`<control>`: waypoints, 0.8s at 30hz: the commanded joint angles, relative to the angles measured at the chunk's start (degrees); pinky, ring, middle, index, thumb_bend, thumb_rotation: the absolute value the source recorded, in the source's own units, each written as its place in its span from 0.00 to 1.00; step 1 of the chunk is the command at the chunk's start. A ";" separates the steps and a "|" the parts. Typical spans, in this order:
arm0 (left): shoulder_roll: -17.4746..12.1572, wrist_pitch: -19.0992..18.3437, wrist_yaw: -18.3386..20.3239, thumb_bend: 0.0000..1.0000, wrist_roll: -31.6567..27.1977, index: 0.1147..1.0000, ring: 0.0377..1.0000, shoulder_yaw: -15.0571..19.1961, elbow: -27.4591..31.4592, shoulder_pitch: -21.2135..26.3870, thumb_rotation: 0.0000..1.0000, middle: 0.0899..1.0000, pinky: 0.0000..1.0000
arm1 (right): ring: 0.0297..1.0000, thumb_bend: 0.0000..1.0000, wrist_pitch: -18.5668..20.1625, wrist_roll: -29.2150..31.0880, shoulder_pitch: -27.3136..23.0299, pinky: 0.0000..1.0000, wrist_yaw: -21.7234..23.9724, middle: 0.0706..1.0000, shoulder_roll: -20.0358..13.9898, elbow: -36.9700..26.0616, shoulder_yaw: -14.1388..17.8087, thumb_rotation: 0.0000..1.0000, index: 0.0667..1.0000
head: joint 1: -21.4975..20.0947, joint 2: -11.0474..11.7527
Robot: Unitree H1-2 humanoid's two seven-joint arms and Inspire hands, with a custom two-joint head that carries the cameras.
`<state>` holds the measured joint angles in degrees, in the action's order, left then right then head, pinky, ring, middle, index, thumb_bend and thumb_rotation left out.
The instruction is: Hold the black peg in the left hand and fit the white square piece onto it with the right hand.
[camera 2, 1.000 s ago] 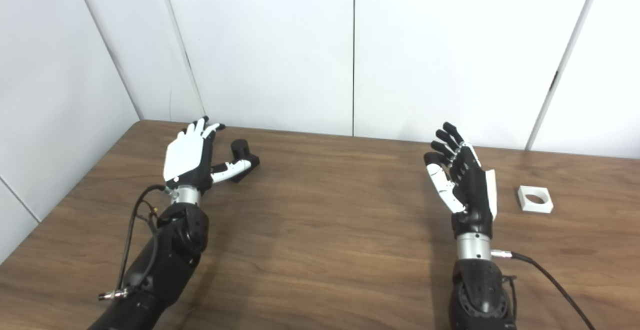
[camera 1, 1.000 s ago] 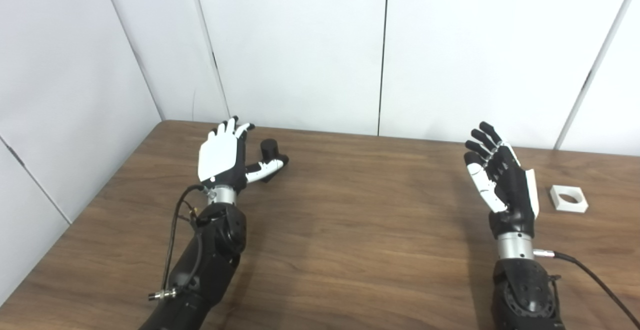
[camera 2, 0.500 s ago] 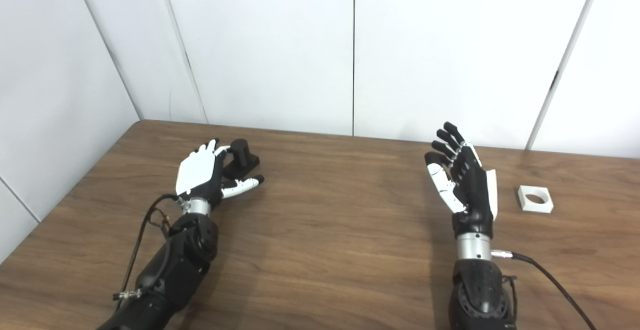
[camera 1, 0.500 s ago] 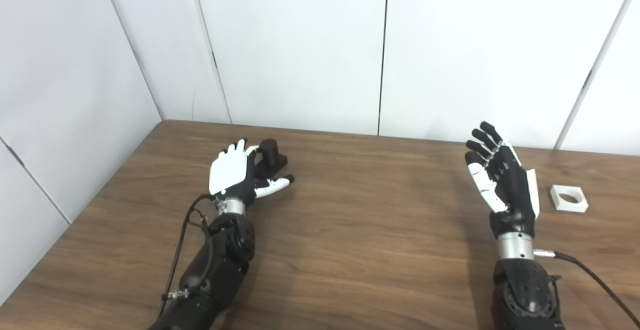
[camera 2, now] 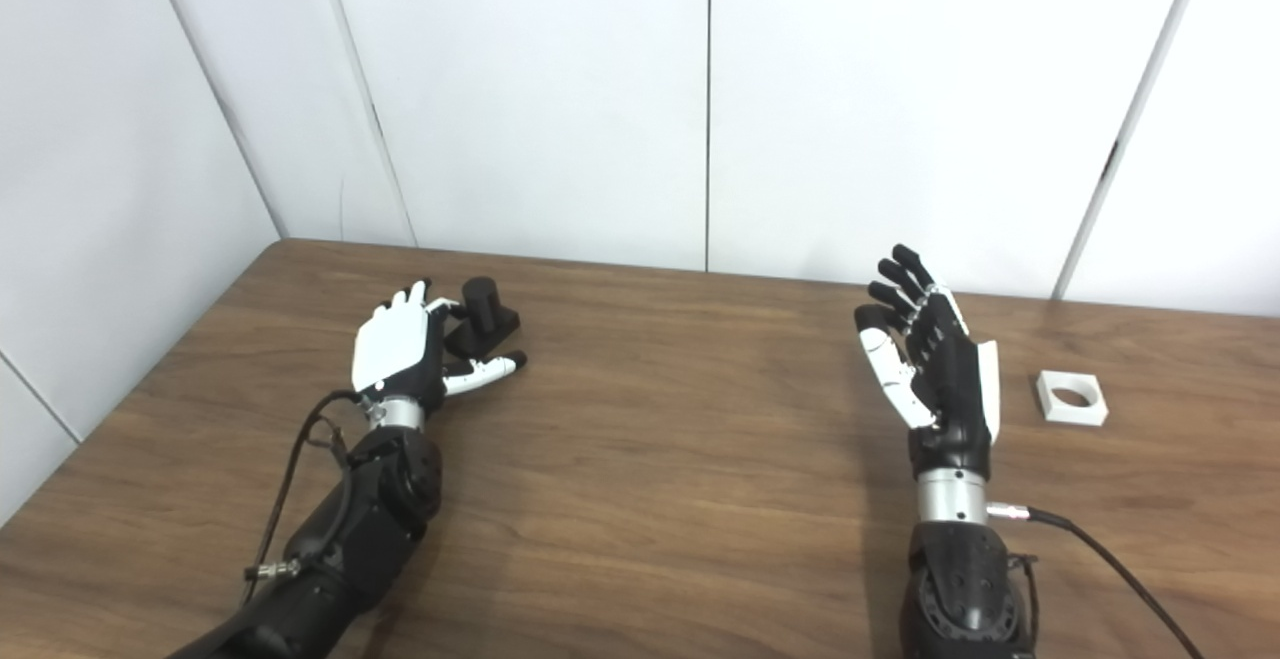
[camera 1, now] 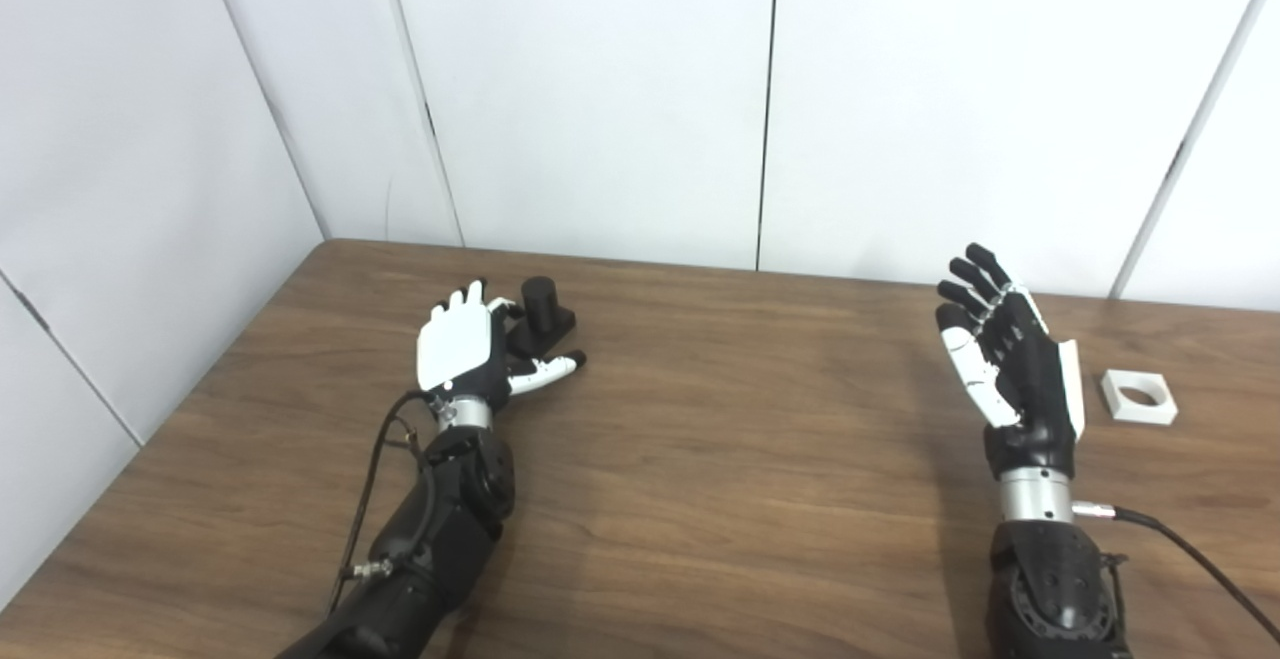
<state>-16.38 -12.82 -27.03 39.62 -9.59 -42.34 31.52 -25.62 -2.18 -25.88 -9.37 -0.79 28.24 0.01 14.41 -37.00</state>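
The peg (camera 1: 543,307) is seen upright near the desk's (camera 1: 700,459) far-left corner, just beyond the left robot hand (camera 1: 462,351). Its fingers are spread, nothing held. The right robot hand (camera 1: 1010,364), also spread, is raised beside the piece (camera 1: 1138,397).

This looks like a robotics lab or test cell, though the narrow view leaves some doubt. Plain white wall panels (camera 1: 600,89) with dark vertical seams fill the upper half of the frame and meet in a corner at upper left. Below them, a bare wood-grain table (camera 1: 720,459) spans the lower half, with exposed cables (camera 1: 1190,559) at lower right.
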 commanded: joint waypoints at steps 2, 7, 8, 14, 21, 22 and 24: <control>-1.02 0.69 -2.82 0.74 -0.57 0.57 1.00 0.27 -1.12 2.65 0.49 1.00 1.00 | 0.78 0.51 -1.30 -0.50 3.85 0.74 -0.14 0.82 -0.75 1.62 0.09 0.54 0.84 | 0.11 -0.02; -0.94 2.72 -5.34 0.68 -1.61 0.51 1.00 0.36 -1.73 2.69 0.43 0.97 1.00 | 0.78 0.51 -1.30 -1.07 3.96 0.75 -0.42 0.82 -0.96 1.41 -0.22 0.56 0.84 | 0.03 -0.21; -0.91 3.07 -5.88 0.68 -1.73 0.51 1.00 0.37 -1.95 2.75 0.42 0.96 1.00 | 0.78 0.50 -1.30 -1.02 4.01 0.75 -0.36 0.82 -0.93 1.31 -0.22 0.56 0.84 | 0.02 -0.28; -0.80 5.13 -8.28 0.55 -2.64 0.44 1.00 0.43 -3.56 3.19 0.17 0.94 1.00 | 0.77 0.51 -1.28 -1.18 3.98 0.72 -0.79 0.81 -0.83 1.23 -0.18 0.57 0.83 | -0.11 -0.44; -0.92 5.49 -9.28 0.51 -3.19 0.42 0.98 -0.14 -4.39 3.50 0.09 0.92 1.00 | 0.77 0.49 -1.27 -1.20 3.89 0.72 -0.97 0.81 -0.99 1.10 -0.28 0.59 0.83 | -0.12 -0.58; -0.92 5.71 -9.53 0.51 -3.23 0.42 0.98 -0.21 -4.62 3.54 0.09 0.92 1.00 | 0.77 0.50 -1.28 -0.86 3.88 0.72 -0.75 0.81 -0.95 1.12 -0.21 0.59 0.84 | -0.12 -0.58; -0.95 5.92 -9.69 0.51 -3.35 0.42 0.97 -0.28 -4.58 3.49 0.09 0.91 1.00 | 0.77 0.50 -1.28 -0.78 3.89 0.72 -0.77 0.81 -0.90 1.02 -0.22 0.60 0.84 | -0.23 -0.73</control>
<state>-15.98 -6.38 -36.15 36.12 -9.77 -46.20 33.48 -25.65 -2.94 -25.58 -10.30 -0.98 27.72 -0.38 14.15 -37.71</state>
